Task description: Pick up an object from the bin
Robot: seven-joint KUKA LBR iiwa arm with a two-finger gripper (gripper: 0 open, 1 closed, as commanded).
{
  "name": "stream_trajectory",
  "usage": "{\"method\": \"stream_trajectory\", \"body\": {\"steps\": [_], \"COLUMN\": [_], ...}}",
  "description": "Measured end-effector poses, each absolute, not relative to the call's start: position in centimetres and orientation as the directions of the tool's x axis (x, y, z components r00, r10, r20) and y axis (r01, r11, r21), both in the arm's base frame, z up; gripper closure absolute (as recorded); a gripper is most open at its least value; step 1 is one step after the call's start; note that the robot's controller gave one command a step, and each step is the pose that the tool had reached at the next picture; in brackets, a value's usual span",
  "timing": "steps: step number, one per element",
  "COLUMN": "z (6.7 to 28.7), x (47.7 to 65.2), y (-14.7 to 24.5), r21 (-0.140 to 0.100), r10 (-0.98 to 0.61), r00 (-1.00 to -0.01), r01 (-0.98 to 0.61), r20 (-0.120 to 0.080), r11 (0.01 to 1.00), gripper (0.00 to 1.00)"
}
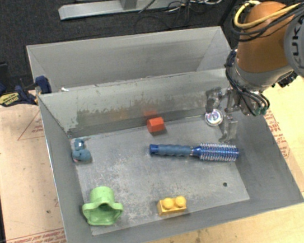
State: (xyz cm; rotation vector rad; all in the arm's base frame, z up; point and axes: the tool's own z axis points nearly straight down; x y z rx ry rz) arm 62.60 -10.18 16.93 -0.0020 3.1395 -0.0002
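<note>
gripper [228, 130] hangs near the bin's [137, 100] right wall, just behind the blue brush [193, 151] bristle end; can't tell if jaws are spread

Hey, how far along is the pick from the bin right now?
Done: nothing; the brush, red block, yellow brick, green toy and small blue thing all lie on the bin floor. In hand: the gripper is at the right side, close by the brush's bristle end. Left: grasp one thing and lift it out.
</note>
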Motion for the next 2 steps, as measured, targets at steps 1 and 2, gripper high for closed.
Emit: {"method": "stream_trajectory", "body": {"steps": [1,2], "z": [6.6,7.02], "x": [57.29,57.6], "y": [-9.46,-9.52], "r21": [0.002,0.0], "r10": [0.004,0.003], "r00": [-1.0,-1.0], "r01": [0.004,0.003], "r20": [0.009,0.0], "r11": [1.0,1.0], "gripper": [0.0,1.0]}}
